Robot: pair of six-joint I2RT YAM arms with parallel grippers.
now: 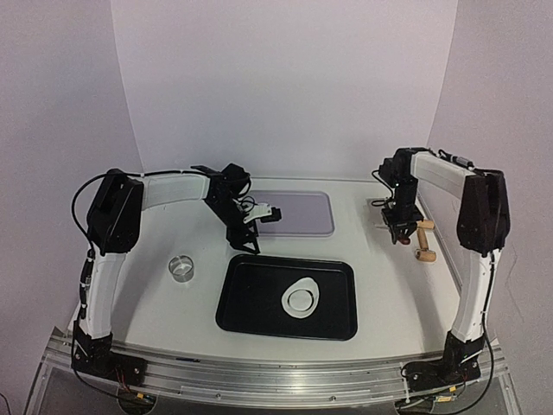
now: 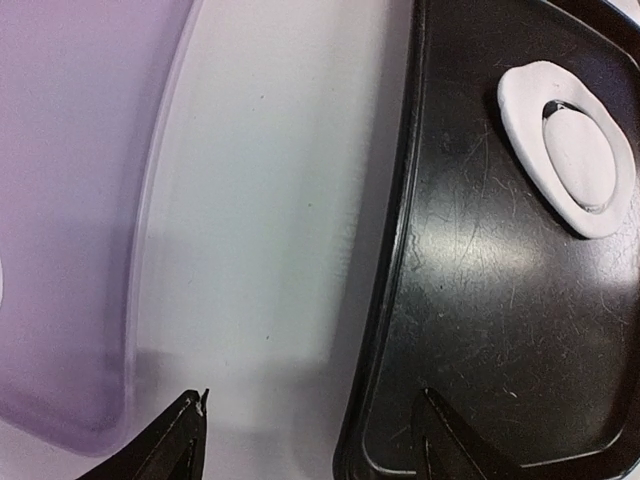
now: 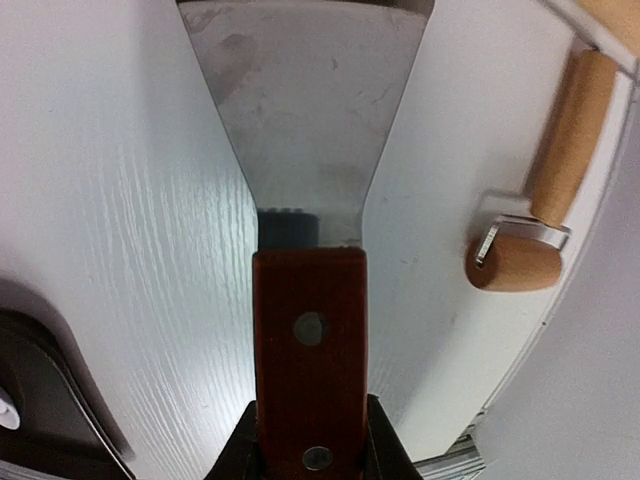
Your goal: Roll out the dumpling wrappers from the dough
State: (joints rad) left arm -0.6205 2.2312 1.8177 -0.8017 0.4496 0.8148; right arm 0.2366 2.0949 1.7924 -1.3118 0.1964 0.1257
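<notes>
Overhead and wrist views of a two-arm robot at a white table [image 1: 389,285]. A pick-up is being carried out by the right arm. The right gripper [image 3: 312,455] is being raised with a scraper [image 3: 300,150], and its red-brown wooden handle is being gripped. The dark jaws are seen pressed against both sides of the handle, so they are judged to be clamped on it. The steel blade is being held up off the table, pointing to 12 o'clock in the wrist view. A small wooden roller [image 3: 540,240] is lying just beside it at 3 o'clock, untouched.

The left gripper [image 2: 310,435] is being held above the table, between a purple mat [image 2: 70,200] at 9 o'clock and a black tray [image 2: 480,320] at 3 o'clock. Its fingers are spread apart, with nothing between them.

One dumpling wrapper [image 2: 580,160], a flat white disc, is lying in the tray, framed by a dough ring [image 2: 525,95]. A metal ring cutter [image 1: 182,268] is standing at 9 o'clock of the tray.

The step is judged to be fetching the tool for lifting the wrapper. Next, the scraper needs to be carried toward 8 o'clock to the tray, and slid flat under the disc, so that the thin dough is not being torn or dragged.
</notes>
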